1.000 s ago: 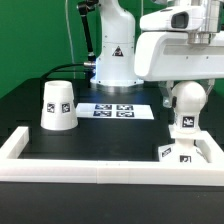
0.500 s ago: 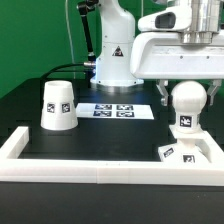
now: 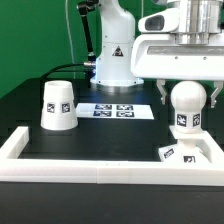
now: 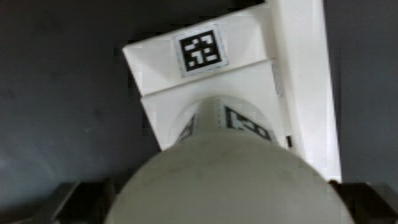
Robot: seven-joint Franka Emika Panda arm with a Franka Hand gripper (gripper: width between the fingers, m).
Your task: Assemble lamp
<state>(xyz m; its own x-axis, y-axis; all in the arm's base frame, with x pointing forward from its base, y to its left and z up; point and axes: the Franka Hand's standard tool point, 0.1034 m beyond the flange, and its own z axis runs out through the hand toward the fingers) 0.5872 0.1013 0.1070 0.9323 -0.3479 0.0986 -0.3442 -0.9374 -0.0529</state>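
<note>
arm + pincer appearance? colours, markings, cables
White glossy arm with rounded casings on a broad round pedestal, which carries a black triangular mark. A blocky white wrist unit sits above the pincer, whose grey fingers show at each side of the bulb. Thin cables run behind the arm near its top.

White bulb (image 3: 186, 103) bearing a black-and-white square tag below its round head; white base (image 3: 190, 154) just beneath it, tagged likewise; white shade (image 3: 58, 105), well apart from the bulb, marked with two such tags; white marker board (image 3: 117, 111) printed with black tags; black table (image 3: 100, 140); white rail frame (image 3: 60, 165)
</note>
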